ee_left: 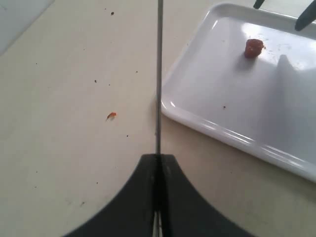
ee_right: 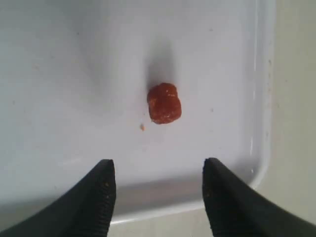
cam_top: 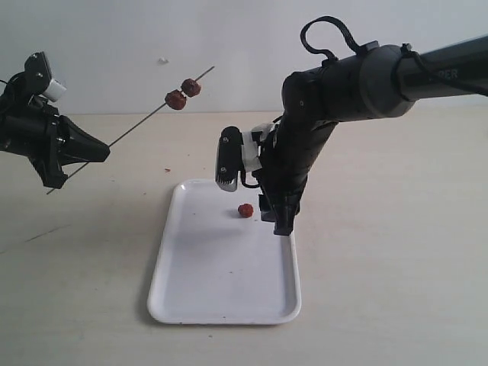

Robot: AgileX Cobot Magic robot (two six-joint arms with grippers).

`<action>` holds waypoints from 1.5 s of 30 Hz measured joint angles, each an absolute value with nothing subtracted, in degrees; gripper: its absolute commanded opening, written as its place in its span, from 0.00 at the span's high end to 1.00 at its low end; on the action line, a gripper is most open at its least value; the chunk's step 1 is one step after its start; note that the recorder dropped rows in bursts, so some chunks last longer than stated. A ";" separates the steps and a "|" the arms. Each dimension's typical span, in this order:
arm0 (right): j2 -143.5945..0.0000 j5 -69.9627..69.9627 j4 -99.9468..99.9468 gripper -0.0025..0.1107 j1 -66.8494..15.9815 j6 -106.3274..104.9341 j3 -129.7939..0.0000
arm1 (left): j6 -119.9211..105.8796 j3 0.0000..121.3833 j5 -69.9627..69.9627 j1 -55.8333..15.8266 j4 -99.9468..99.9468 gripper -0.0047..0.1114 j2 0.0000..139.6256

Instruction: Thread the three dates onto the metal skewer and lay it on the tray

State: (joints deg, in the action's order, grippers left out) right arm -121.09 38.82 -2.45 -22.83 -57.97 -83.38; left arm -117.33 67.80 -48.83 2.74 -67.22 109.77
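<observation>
Tray (cam_top: 229, 305) up front holds the last date (cam_top: 245, 210), right gripper (ee_right: 158, 165) spread wide just above it. Left gripper (cam_top: 105, 152) is clamped on the skewer (cam_top: 145, 122), two dates (cam_top: 183, 93) already threaded. Next, I'd guess: drop, pinch, carry over.

Two reddish dates (cam_top: 175, 99) threaded on tilted metal skewer (cam_top: 137, 125), third date (cam_top: 245, 210) loose on white tray (cam_top: 221, 293)

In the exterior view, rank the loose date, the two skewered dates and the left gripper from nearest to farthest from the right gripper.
1. The loose date, on the tray, right beside the open right gripper.
2. The lower skewered date and upper skewered date, raised at upper left on the metal skewer; too close to call.
3. The left gripper, far left, holding the skewer.
</observation>
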 measured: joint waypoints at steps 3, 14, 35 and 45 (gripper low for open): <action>-121.09 38.06 -4.71 0.51 -22.83 -59.78 -83.38 | -117.33 67.80 -48.83 2.74 -67.22 0.96 109.77; -125.18 36.48 -7.13 0.51 -22.83 -61.14 -85.84 | -117.20 67.80 -48.83 2.74 -67.08 0.96 109.77; -126.98 39.20 -8.23 0.55 -22.83 -62.19 -88.69 | -117.20 67.80 -47.34 2.74 -66.83 0.96 112.28; -128.50 37.65 -9.02 0.57 -22.83 -62.40 -89.07 | -117.20 67.80 -47.34 2.74 -66.83 0.96 112.28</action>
